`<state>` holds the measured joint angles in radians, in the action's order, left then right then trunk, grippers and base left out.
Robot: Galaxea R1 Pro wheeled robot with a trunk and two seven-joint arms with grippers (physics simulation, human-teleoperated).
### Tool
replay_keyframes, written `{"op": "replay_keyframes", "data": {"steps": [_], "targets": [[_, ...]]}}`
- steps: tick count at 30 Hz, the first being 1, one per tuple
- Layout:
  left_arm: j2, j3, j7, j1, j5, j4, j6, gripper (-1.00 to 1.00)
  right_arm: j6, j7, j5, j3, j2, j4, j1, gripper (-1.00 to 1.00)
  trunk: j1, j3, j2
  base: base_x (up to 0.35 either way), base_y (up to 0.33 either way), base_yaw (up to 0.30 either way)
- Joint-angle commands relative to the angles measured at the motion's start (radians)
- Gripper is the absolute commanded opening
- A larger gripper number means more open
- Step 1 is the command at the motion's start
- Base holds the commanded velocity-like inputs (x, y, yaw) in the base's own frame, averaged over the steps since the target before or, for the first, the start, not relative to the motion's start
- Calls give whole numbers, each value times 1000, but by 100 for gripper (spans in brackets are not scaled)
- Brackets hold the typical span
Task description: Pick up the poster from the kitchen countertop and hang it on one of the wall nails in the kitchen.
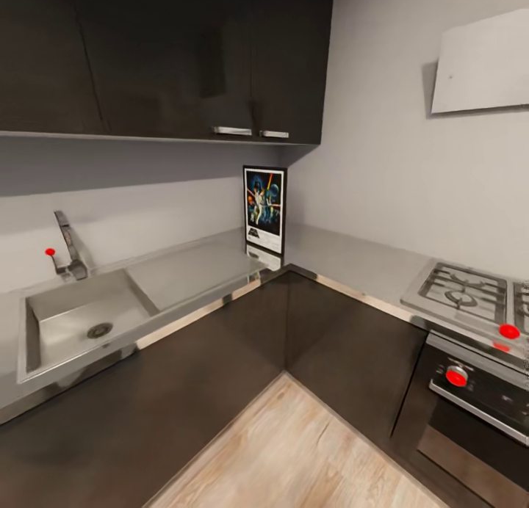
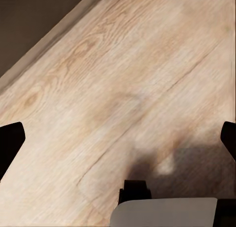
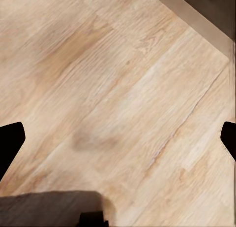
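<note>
The Star Wars poster [image 1: 264,210] is standing upright in the corner of the grey kitchen countertop [image 1: 198,269], leaning against the wall, untouched. The left gripper [image 2: 118,138] and right gripper [image 3: 118,138] are hanging over the wooden floor [image 1: 308,449], fingers spread wide and empty. Picking up and hanging are both remaining.
</note>
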<state>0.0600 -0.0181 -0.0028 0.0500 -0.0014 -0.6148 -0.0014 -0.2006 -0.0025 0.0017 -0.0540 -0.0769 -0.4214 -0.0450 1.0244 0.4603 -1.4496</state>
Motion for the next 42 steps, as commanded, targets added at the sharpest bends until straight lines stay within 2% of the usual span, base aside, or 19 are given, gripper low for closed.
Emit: {"op": "replay_keyframes", "data": {"steps": [1,14,17,18,21,24,25,26,27,29,30,33,34,35,36,38,39,41,42], "targets": [[0,-2,0,1,0,-2,0,100,-3,0,0,-1,0,1,-1,100,1,1,0,321,-122,-260],[-6,14,-2,1,-2,-41,-1,100,-5,0,1,-1,2,0,-1,100,1,-1,0,130,-58,-79],[-19,16,-4,1,-2,-159,5,100,-5,-1,1,-2,2,0,-1,100,1,-1,0,6,-3,-2],[-19,16,-4,1,-2,-159,5,100,-5,-1,1,-2,2,0,-1,100,1,-1,0,4,-2,-2],[-46,19,-5,1,-4,-296,13,100,-5,-1,0,-2,1,0,-1,100,1,-1,0,2,-1,-1],[-82,42,-5,1,-13,-431,52,100,-5,-1,0,-4,1,0,-1,100,1,-1,0,0,0,0],[-121,64,-4,1,-37,-535,117,100,-5,-1,0,-4,1,0,-1,100,1,-1,0,0,0,0],[-137,69,-3,1,-49,-573,141,100,-5,-2,0,-4,0,0,-1,100,1,-1,0,0,0,0],[-171,76,1,1,-80,-651,190,100,-5,-2,0,-5,0,0,-1,100,1,-1,0,0,0,0],[-207,81,13,1,-121,-728,235,100,-5,-2,0,-5,0,0,-1,100,1,-1,0,0,0,0],[-234,89,39,1,-167,-790,275,100,-5,-2,0,-5,-1,0,-1,100,1,-1,0,0,0,0],[-234,129,100,-8,-220,-846,325,100,-5,-2,0,-6,-1,0,-1,100,1,-1,0,0,0,0],[-234,179,151,-32,-240,-868,358,100,-5,-2,0,-5,-1,0,-1,100,1,-1,0,0,0,0],[-234,206,179,-51,-248,-876,378,100,-5,-2,0,-5,-1,0,-1,100,1,-1,0,0,0,0],[-234,313,284,-154,-260,-894,473,100,-5,-2,1,-6,-1,0,-1,100,1,-1,0,0,0,0],[-234,361,330,-245,-246,-900,541,100,-5,-2,1,-5,0,0,-1,100,1,-1,0,0,0,0],[-234,385,354,-351,-193,-902,589,100,-5,-2,1,-5,0,0,-1,100,1,-1,0,0,0,0],[-234,394,364,-425,-139,-901,617,100,-5,-2,1,-5,0,0,-1,100,1,-1,0,0,0,0],[-234,400,370,-499,-83,-894,650,100,-5,-2,1,-6,-1,0,-1,100,1,-1,0,0,0,0]]}}
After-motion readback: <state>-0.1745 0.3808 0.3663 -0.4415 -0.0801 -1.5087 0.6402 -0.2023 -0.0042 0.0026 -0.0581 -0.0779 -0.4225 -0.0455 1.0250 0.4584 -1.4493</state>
